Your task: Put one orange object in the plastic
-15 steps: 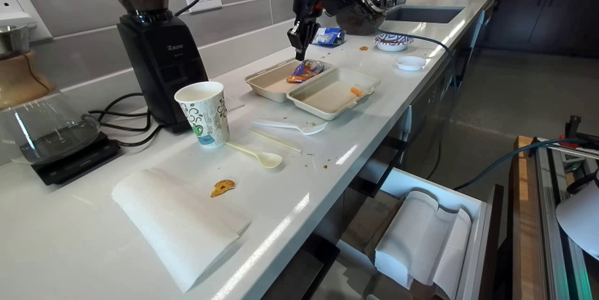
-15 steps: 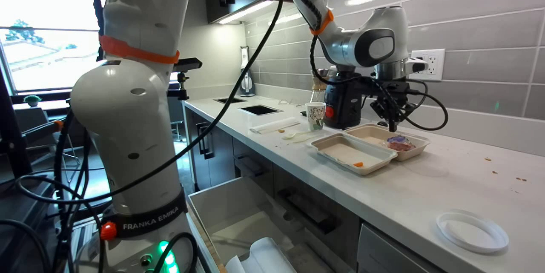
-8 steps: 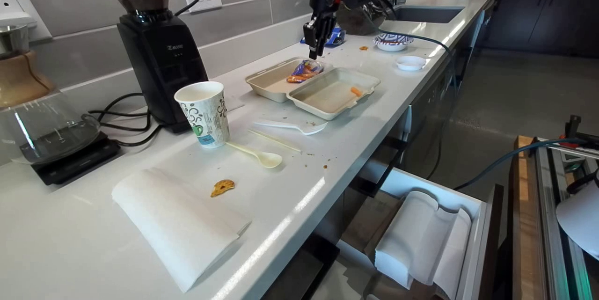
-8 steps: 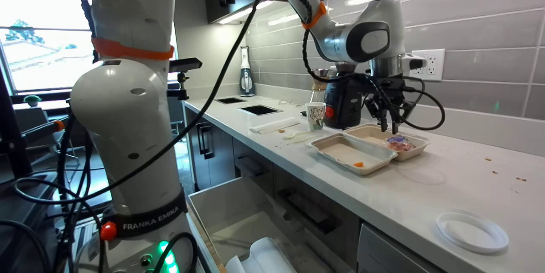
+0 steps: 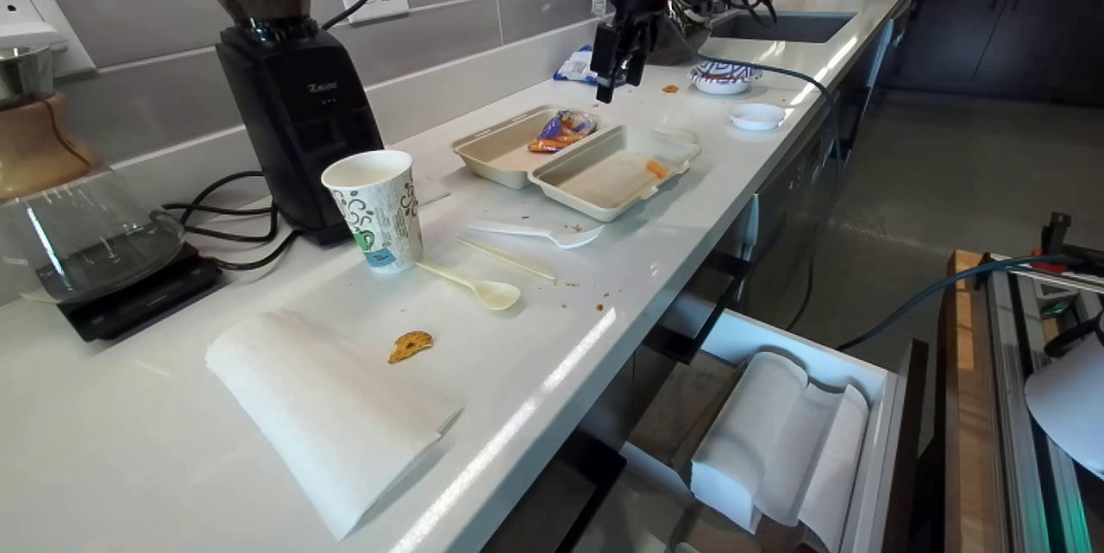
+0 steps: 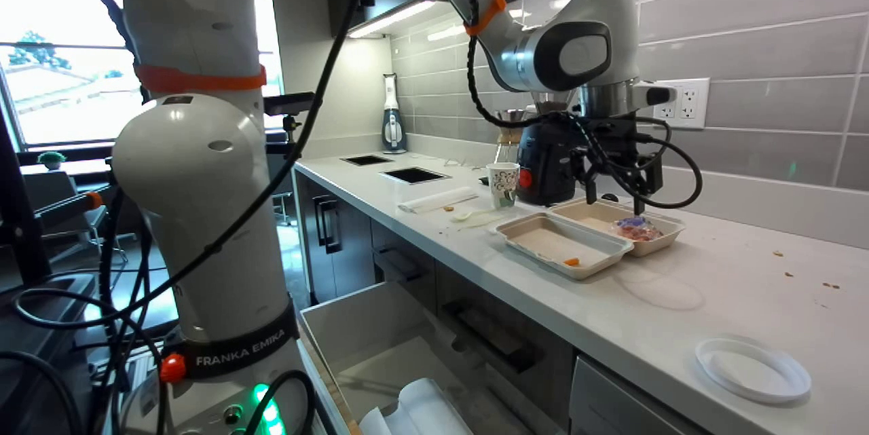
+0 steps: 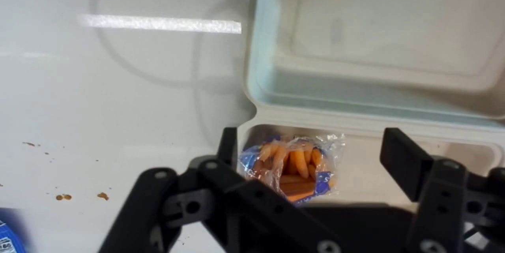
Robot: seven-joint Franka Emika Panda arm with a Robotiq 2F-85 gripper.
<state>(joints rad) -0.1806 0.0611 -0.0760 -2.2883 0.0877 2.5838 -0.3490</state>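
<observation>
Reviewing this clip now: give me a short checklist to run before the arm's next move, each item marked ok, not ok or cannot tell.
1. Gripper open: ok; its fingers stand apart in the wrist view.
2. Nothing held: ok; no object is clamped between them.
3. Loose orange piece exposed: ok; it lies uncovered in its tray.
4. Gripper lined up over that piece: not ok; the wrist view shows it cut off at the top edge, away from the fingers.
5. Plastic bag lying in the adjoining tray: ok.
6. Bag open to take a piece: cannot tell; orange pieces show through either a gap or a clear window.
</observation>
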